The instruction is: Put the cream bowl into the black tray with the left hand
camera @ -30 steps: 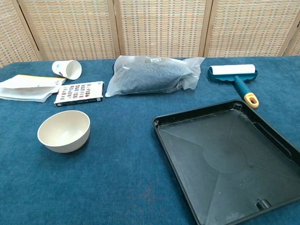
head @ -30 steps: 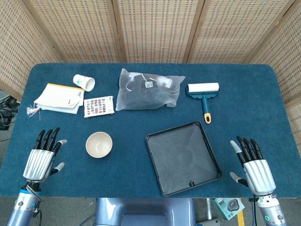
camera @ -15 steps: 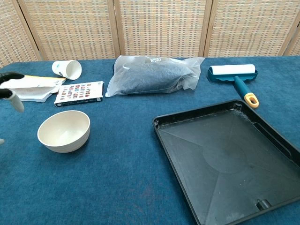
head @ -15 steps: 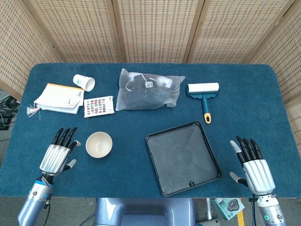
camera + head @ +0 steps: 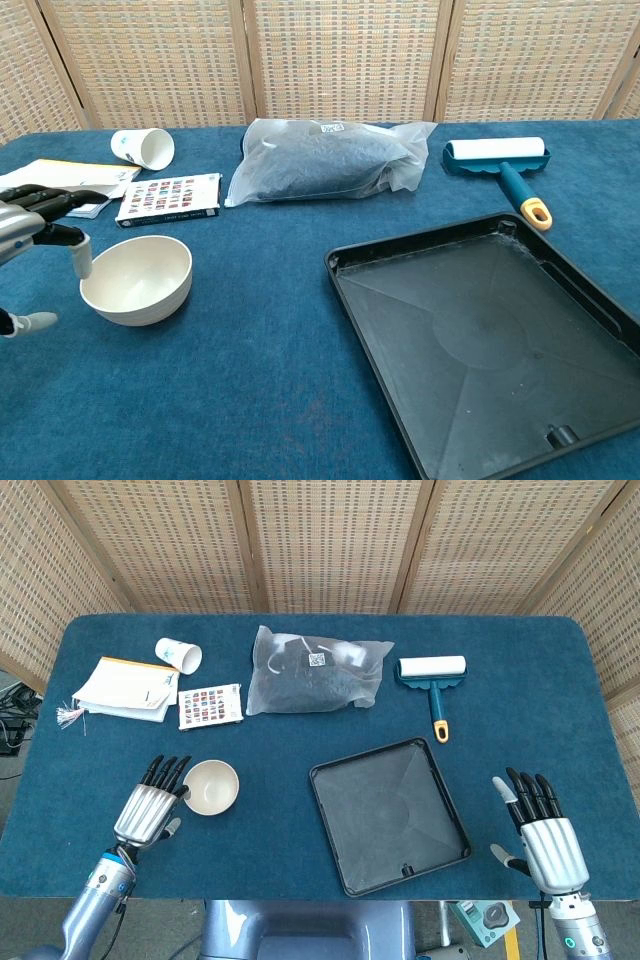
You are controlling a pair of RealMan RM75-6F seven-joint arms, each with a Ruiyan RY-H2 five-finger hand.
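Note:
The cream bowl (image 5: 211, 786) (image 5: 137, 279) stands upright and empty on the blue table, left of centre. My left hand (image 5: 150, 807) (image 5: 30, 235) is open right beside the bowl's left rim, its fingers spread and reaching the rim without gripping it. The black tray (image 5: 388, 814) (image 5: 487, 340) lies empty, to the right of the bowl. My right hand (image 5: 541, 836) rests open near the table's front right edge, right of the tray, seen only in the head view.
At the back lie a tipped paper cup (image 5: 179, 655), a stack of papers (image 5: 125, 688), a colourful card (image 5: 210, 706), a clear bag of dark contents (image 5: 315, 671) and a lint roller (image 5: 433, 678). Blue cloth (image 5: 275, 800) separates bowl and tray.
My left hand has moved rightward across the table, from well left of the bowl to right against its left rim. The bowl, the tray and my right hand have not moved.

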